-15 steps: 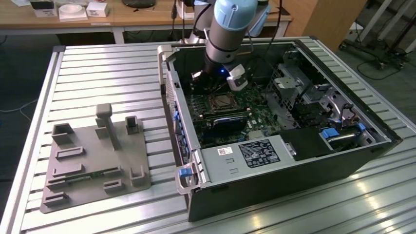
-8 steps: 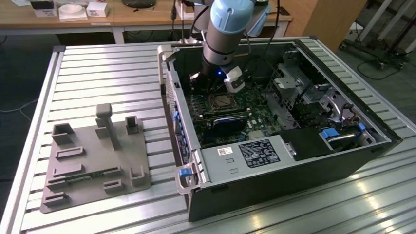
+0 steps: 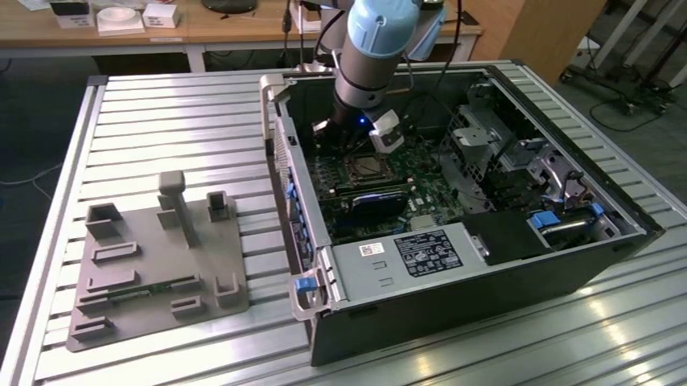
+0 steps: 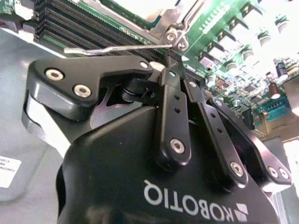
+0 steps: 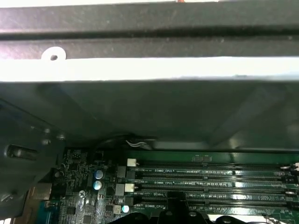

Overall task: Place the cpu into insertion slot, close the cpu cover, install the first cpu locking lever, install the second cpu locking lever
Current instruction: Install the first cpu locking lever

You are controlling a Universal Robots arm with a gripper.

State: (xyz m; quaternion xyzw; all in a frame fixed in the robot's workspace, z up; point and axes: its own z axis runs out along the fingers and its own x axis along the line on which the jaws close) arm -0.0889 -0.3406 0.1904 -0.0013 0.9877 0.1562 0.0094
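Note:
In the exterior view the arm reaches down into the open computer case, and my gripper (image 3: 341,133) hangs just behind the insertion slot (image 3: 372,167) on the green board. The slot's silvery cpu cover (image 4: 161,21) lies flat over it, and a pale metal face, apparently the cpu (image 4: 140,5), shows in its window. A thin silvery locking lever (image 4: 117,47) sticks out from the slot's edge across the black memory slots. My gripper (image 4: 169,59) is shut with its tip right at this lever's inner end, and I cannot tell if they touch. A second lever (image 4: 190,16) slants along the cover's other side.
Long black memory slots (image 5: 210,184) run beside the gripper, with the grey case wall (image 5: 149,116) just past them. In the case sit a labelled metal box (image 3: 413,253) and a drive cage (image 3: 483,137). A grey fixture plate (image 3: 161,265) lies on the slatted table at the exterior view's left.

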